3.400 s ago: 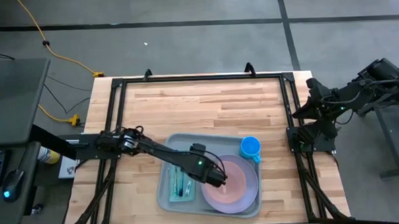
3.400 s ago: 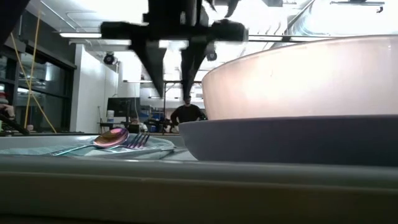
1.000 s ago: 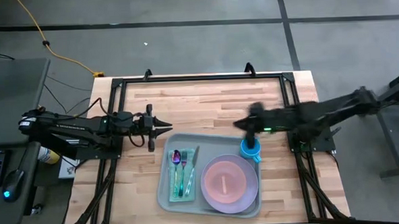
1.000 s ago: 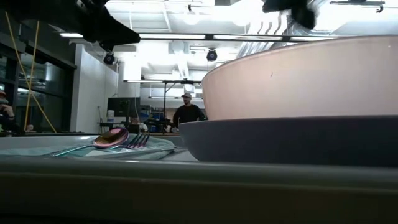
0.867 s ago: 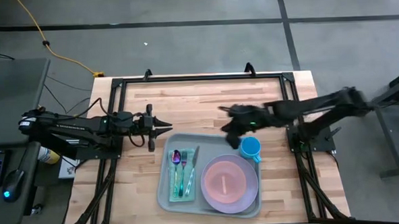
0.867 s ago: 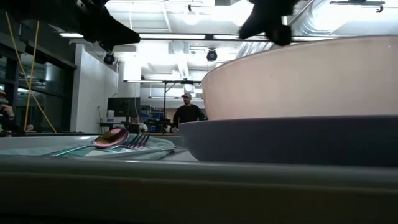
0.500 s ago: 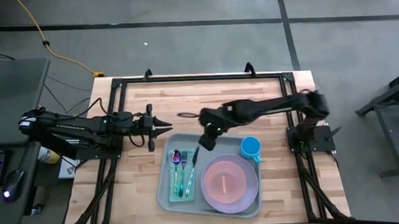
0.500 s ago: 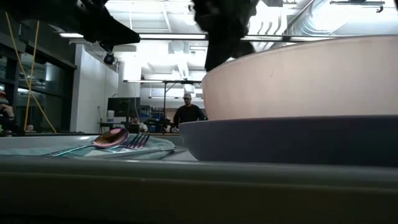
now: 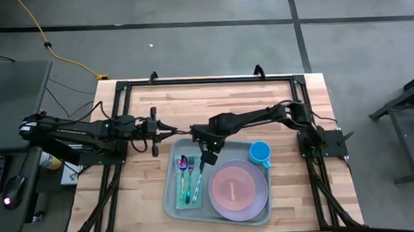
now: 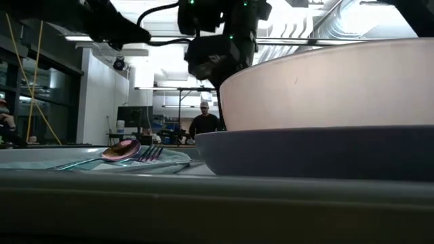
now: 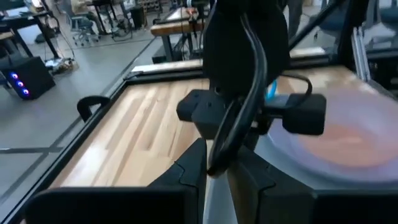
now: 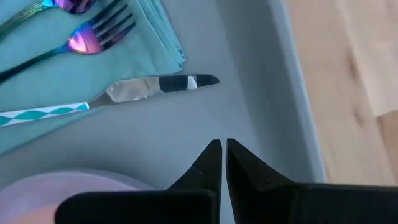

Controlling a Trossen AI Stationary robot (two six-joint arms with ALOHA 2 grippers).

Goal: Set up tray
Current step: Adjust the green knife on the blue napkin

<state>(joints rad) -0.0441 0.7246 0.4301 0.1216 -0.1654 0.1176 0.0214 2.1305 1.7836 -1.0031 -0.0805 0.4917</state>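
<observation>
The pale grey-green tray [image 9: 170, 201] lies on the near half of the wooden table. It carries a purple plate with a pink dish [image 9: 238, 191], a blue cup [image 9: 260, 153] and a teal napkin [image 9: 186, 190] bearing a spoon and a fork [image 12: 93, 34]. A knife [image 12: 155, 86] lies with its patterned handle on the napkin and its blade on the tray floor. My right gripper [image 9: 207, 158] [image 12: 222, 144] hangs shut over the tray floor beside the knife blade, touching nothing that I can see. My left gripper [image 9: 174, 133] [image 11: 217, 174] waits partly open, left of the tray's far-left corner.
The right arm [image 9: 263, 117] stretches across the table from its right edge, passing behind the cup. Bare wood [image 9: 213, 98] takes up the far half of the table. A black frame [image 9: 122, 88] borders the table. A person [image 10: 203, 122] stands far off in the room.
The right arm has swung from the table's right edge toward the table's left, along the tray's far edge, and has tipped its gripper down over the tray beside the knife. The left arm has drawn back from over the plate, and everything on the tray has kept still.
</observation>
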